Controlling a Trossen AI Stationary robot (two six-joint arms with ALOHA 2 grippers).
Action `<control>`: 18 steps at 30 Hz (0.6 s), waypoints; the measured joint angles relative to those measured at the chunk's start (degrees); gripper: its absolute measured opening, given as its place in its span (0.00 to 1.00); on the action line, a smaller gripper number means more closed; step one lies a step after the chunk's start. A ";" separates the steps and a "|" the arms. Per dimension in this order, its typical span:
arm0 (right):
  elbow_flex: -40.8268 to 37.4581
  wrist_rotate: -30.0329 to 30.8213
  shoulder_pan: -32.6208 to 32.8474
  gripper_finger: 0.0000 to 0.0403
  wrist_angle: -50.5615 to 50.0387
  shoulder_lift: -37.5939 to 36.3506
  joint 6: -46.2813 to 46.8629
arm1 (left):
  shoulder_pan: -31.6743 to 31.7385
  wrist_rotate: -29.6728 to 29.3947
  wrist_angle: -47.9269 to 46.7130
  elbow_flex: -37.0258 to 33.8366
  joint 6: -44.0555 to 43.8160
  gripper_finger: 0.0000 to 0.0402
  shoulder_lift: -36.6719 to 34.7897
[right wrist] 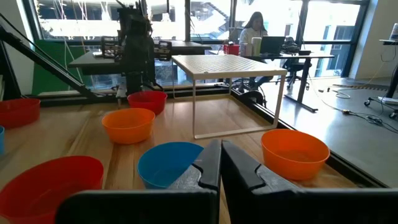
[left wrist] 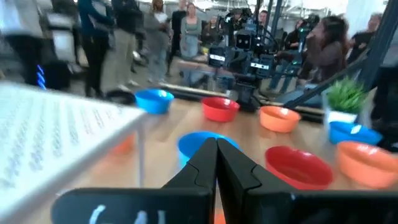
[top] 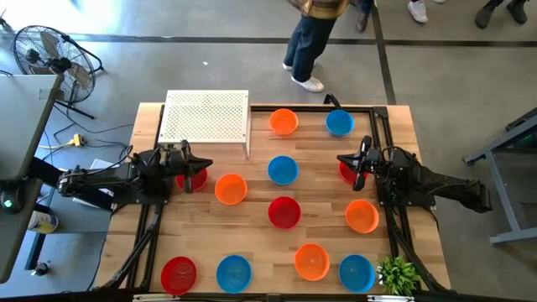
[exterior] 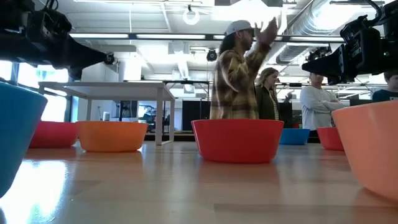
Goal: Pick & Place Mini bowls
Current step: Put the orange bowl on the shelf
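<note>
About a dozen mini bowls stand upright on the wooden table: orange, blue, blue, orange, red, orange, and a near row of red, blue, orange, blue. My left gripper is shut and empty, raised beside a red bowl. My right gripper is shut and empty, raised by another red bowl. In the low view both arms hang well above the table.
A white perforated board stands on thin legs at the far left of the table. A small green plant sits at the near right corner. Dark frame rails run along the table's sides. People stand beyond the far edge.
</note>
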 joint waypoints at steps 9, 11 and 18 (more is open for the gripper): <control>0.01 0.00 -0.02 0.00 -0.01 0.01 -0.01 | -0.04 10.48 -6.31 4.21 -2.89 0.00 3.79; 0.00 -0.02 0.00 0.00 0.00 0.02 0.00 | -0.04 9.60 -7.69 5.88 -2.79 0.00 5.62; 0.02 0.00 -0.01 0.00 0.00 0.02 0.00 | -0.04 5.05 -13.54 11.36 -1.30 0.00 12.82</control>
